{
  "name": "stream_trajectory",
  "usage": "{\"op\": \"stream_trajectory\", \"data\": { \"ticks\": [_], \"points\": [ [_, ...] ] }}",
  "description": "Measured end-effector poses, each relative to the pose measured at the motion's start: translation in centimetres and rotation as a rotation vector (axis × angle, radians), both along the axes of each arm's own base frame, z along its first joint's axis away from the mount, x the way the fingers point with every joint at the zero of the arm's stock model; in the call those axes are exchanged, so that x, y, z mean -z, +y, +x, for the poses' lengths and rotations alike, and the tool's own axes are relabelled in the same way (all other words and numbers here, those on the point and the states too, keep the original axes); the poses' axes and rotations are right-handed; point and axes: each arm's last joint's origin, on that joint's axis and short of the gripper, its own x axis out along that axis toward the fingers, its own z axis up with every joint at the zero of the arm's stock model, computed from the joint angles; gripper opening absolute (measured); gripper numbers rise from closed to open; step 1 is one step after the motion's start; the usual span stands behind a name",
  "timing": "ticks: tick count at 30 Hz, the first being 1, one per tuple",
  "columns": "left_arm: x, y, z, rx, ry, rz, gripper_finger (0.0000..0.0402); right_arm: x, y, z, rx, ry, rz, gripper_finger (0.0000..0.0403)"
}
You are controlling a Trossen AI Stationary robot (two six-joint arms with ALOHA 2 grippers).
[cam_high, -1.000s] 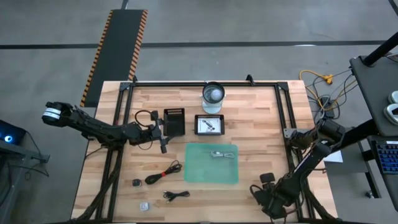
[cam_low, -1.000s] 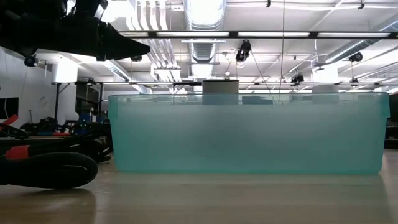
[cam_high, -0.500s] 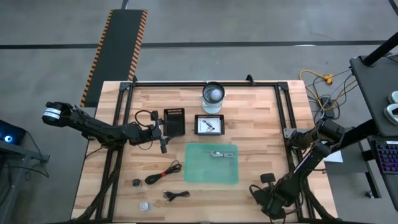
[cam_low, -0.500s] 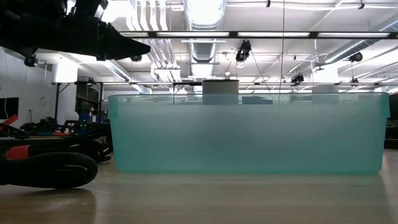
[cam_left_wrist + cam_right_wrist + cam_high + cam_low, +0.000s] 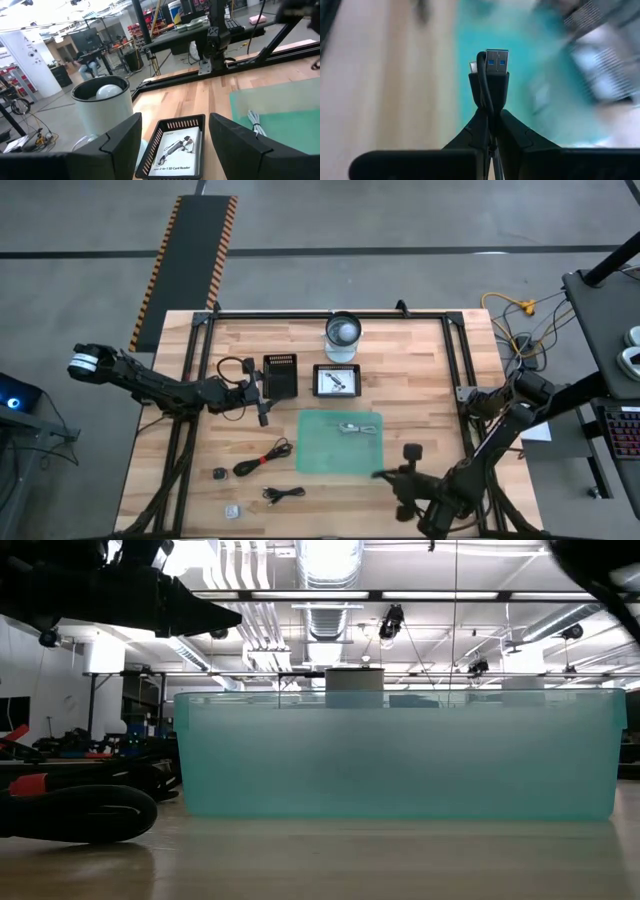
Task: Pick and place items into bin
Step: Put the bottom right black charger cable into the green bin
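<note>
Clamped in the right pincer [image 5: 490, 111]: a USB cable [image 5: 492, 75], gripped just under its plug, blue tongue showing, thin black cord looped up beside it. From above, this right pincer [image 5: 385, 476] over the table [image 5: 420, 360] at the near right corner of the bin [image 5: 318, 460], just outside its rim. Cannot tell from above how the cord hangs.

Spread apart at the left pincer [image 5: 175, 125], nothing between the fingers [image 5: 120, 145]. Hovering left of the bin, near a black box [image 5: 280, 375]. Aimed at a black tray [image 5: 150, 160] holding a card [image 5: 175, 147], with a white tub [image 5: 102, 102] beyond it and the bin [image 5: 285, 125] off to one side.

Lying in the teal bin: a whitish cable [image 5: 350, 428], toward its far edge, seen from the left wrist too [image 5: 255, 122].

Loose on the table, left of the bin: a black cable [image 5: 262, 458], near the bin's left wall. Nearer the front edge, a coiled cable [image 5: 283, 494]. Farther left, a small black piece [image 5: 219, 473], and close to the front edge a white piece [image 5: 232, 511]. All apart from one another and outside the bin.

Behind the bin, the tray [image 5: 318, 380] just beside the black box, the tub [image 5: 342, 335] at the far edge.

At table height, only the frosted bin wall [image 5: 400, 755] across the middle, with a thick black loop of cable [image 5: 70, 810] at the left.
</note>
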Motion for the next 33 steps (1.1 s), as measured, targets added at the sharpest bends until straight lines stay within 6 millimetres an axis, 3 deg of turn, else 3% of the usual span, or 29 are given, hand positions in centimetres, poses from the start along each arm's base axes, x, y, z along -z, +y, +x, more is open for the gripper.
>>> {"op": "stream_trajectory", "data": {
  "ticks": [4,7,12,18,26,33],
  "points": [
    [0.0,0.0,0.0,0.0,0.0,0.0,0.0215,-0.5,-1.2,1.0,0.188,-0.248,-0.015,0.0013],
    [0.0,0.0,0.0,0.0,0.0,0.0,0.0215,0.1,-2.5,1.8,0.289,-0.294,0.045,0.0013],
    [-0.1,0.0,0.0,0.0,-0.006,-0.001,0.0215,1.1,-4.6,3.1,0.325,-0.158,0.053,0.0013],
    [-0.1,0.0,0.0,0.0,-0.006,-0.001,0.0215,0.8,-6.8,5.3,0.331,-0.073,-0.005,0.0013],
    [-0.1,0.0,0.0,0.0,-0.006,-0.001,0.0215,0.3,-9.4,8.5,0.286,0.104,0.209,0.0016],
    [-0.1,0.0,0.0,0.001,-0.006,-0.001,0.0215,-0.4,-11.0,9.9,0.234,0.175,0.258,0.0083]
  ]
}}
